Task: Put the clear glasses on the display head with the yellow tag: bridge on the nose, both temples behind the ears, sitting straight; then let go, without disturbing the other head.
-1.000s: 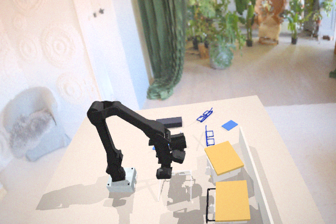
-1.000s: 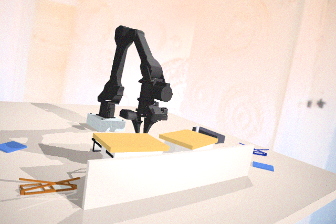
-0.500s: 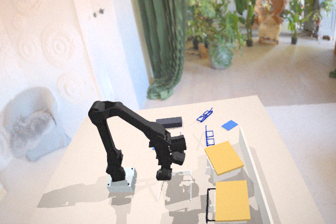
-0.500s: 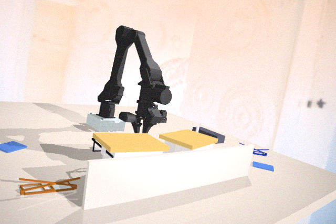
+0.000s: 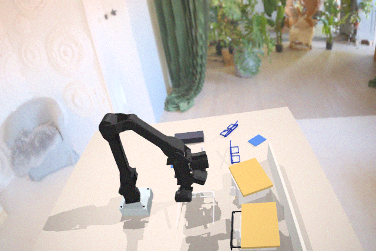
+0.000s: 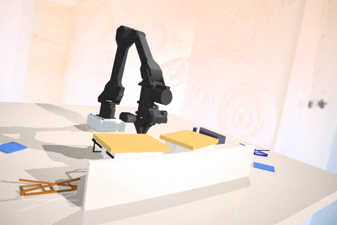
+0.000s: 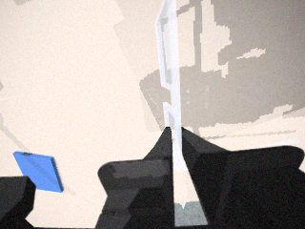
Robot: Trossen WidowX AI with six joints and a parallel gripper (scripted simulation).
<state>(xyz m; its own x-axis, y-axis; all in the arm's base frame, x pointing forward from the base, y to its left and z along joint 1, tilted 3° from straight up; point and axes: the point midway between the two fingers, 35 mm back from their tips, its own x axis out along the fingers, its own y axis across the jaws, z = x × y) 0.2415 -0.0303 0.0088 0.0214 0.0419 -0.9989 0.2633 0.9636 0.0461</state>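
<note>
The clear glasses [image 5: 213, 208] [image 7: 176, 102] stand out faintly on the table in front of the robot base. My gripper [image 6: 141, 131] [image 7: 172, 130] points down and is shut on their front frame near one end, which runs between the fingertips in the wrist view. In the top view the arm hides the fingertips. Two white display heads have yellow-orange tops: the farther head [image 5: 250, 176] [image 6: 189, 139] wears no glasses that I can see, and the nearer head [image 5: 260, 224] [image 6: 130, 142] has black glasses [image 5: 232, 230] on its front. I cannot clearly make out a yellow tag.
A white upright panel [image 5: 284, 193] [image 6: 168, 178] stands behind the heads. Two pairs of blue glasses, a dark box [image 5: 190, 137] and a blue tile [image 5: 257, 140] lie toward the far side. Orange glasses [image 6: 39, 193] lie beyond the panel's near end. Another blue tile [image 6: 12, 147] lies left in the exterior view.
</note>
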